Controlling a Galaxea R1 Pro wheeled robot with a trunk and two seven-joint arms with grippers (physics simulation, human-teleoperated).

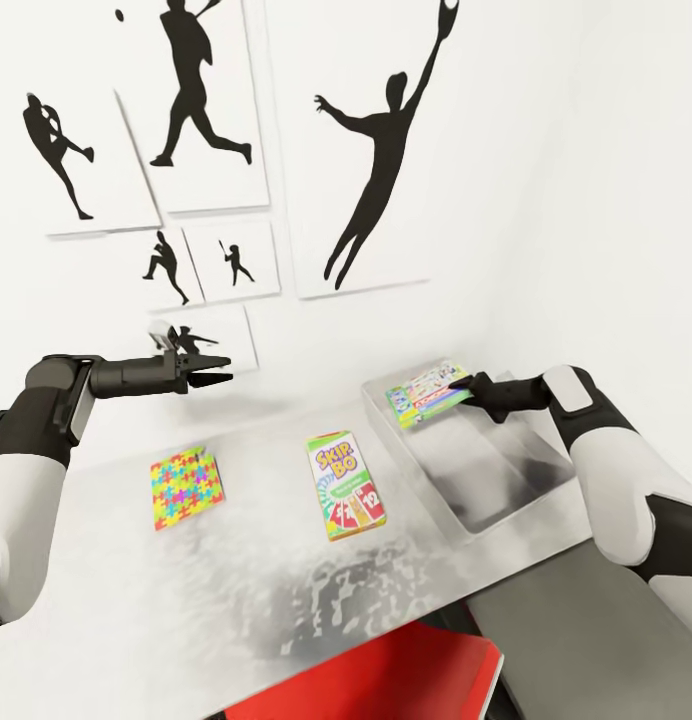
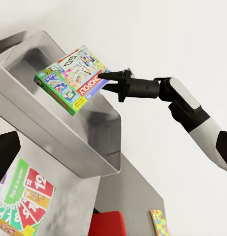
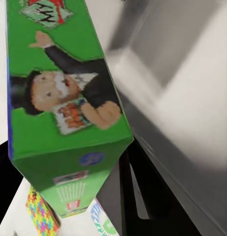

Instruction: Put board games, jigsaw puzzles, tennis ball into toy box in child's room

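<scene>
a: right gripper (image 1: 468, 392)?
b: clamped on the green monopoly board game (image 1: 427, 392), held tilted over the far end of the toy box (image 1: 506, 500); whether the game touches the rim cannot be told.

a: left gripper (image 1: 218, 367)?
b: fingers parted, holding nothing, raised above the table (image 1: 136, 600) near the wall.

a: other toys?
b: the skip-bo board game (image 1: 346, 485) lies flat on the table just beside the toy box; one jigsaw puzzle (image 1: 187, 486) lies flat further toward the left arm, apart from it.

a: background?
b: black silhouette pictures (image 1: 371, 160) on the white wall.
</scene>
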